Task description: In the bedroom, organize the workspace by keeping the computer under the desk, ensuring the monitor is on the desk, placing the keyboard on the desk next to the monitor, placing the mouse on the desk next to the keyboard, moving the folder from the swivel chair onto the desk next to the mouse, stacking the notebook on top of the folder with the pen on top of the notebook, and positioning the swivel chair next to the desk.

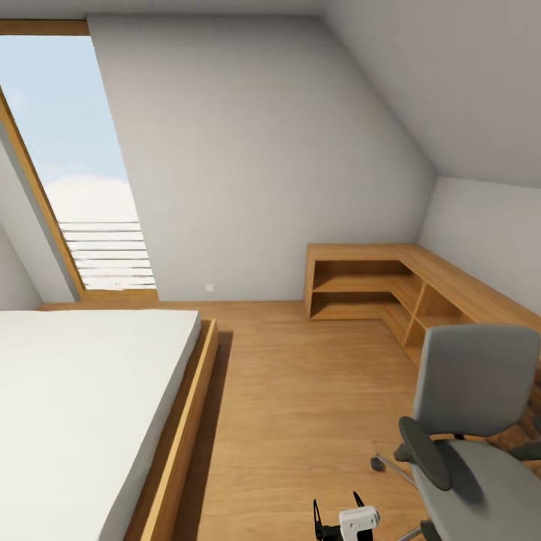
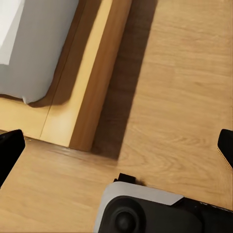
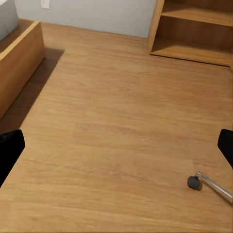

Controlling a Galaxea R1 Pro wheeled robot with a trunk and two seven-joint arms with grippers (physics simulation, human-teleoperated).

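While the robot stands in the bedroom, the bed lies at the floor's left edge, the light-wood shelving lines the far right corner, and the swivel chair sits right of the right gripper, the nearer arm. Its jaws are wide open. The right wrist view adds a chair caster; both wrist views show wide, empty jaws.
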